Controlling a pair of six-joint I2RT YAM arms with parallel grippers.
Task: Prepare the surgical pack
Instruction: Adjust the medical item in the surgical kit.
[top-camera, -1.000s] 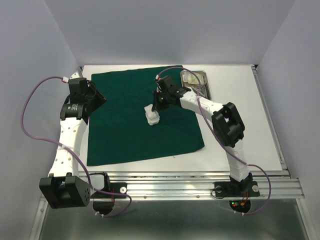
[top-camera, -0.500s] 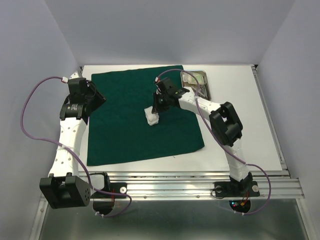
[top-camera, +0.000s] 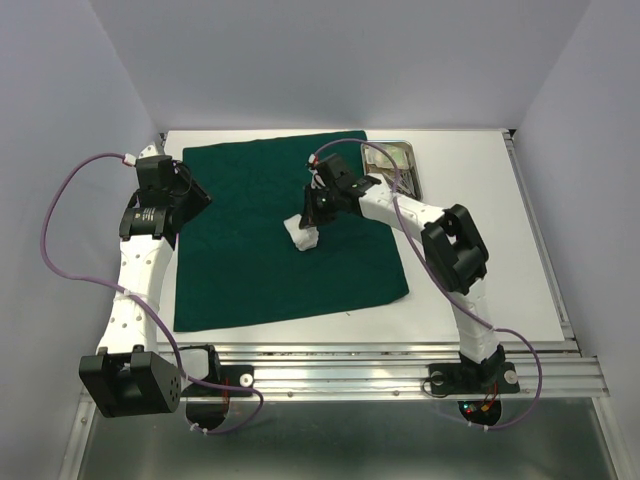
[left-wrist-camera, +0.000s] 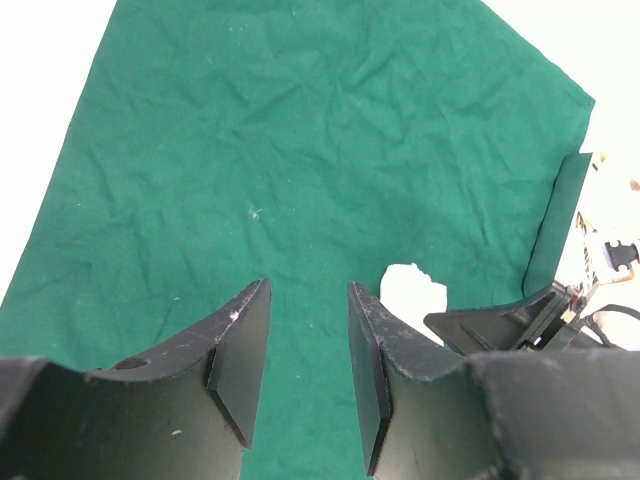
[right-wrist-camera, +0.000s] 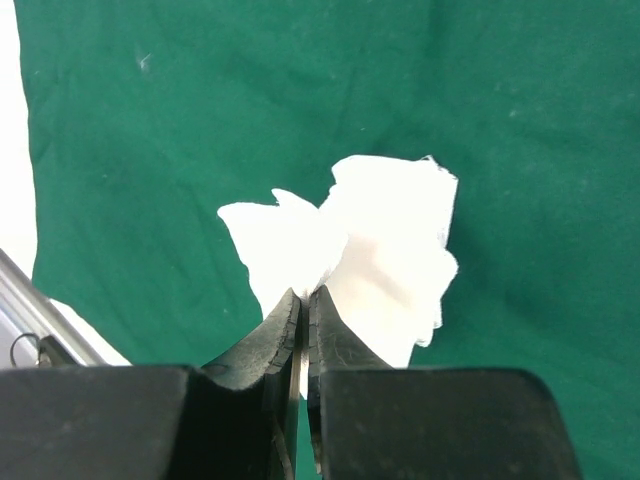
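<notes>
Pale lavender walls enclose a white table (top-camera: 500, 250) that carries the whole arrangement. Most of its left and middle area is covered by the dark green drape (top-camera: 250, 250), spread flat with light creases and its far right corner reaching the steel tray (top-camera: 386, 145) (contents too small to identify). Two white arms rise from the near edge: the left one bends up along the drape's left border, and the right one reaches across the cloth toward its centre. A crumpled stack of white gauze pads (right-wrist-camera: 390, 230) sits at about the middle of the drape, a little right of centre. The right gripper (right-wrist-camera: 303, 300) has its jaws pinched tight on one edge of the gauze; whether the stack rests on the cloth or hangs just above it cannot be told. The left gripper (left-wrist-camera: 307, 290) hovers over the drape's left part, jaws set partly apart with only green cloth visible between them.
</notes>
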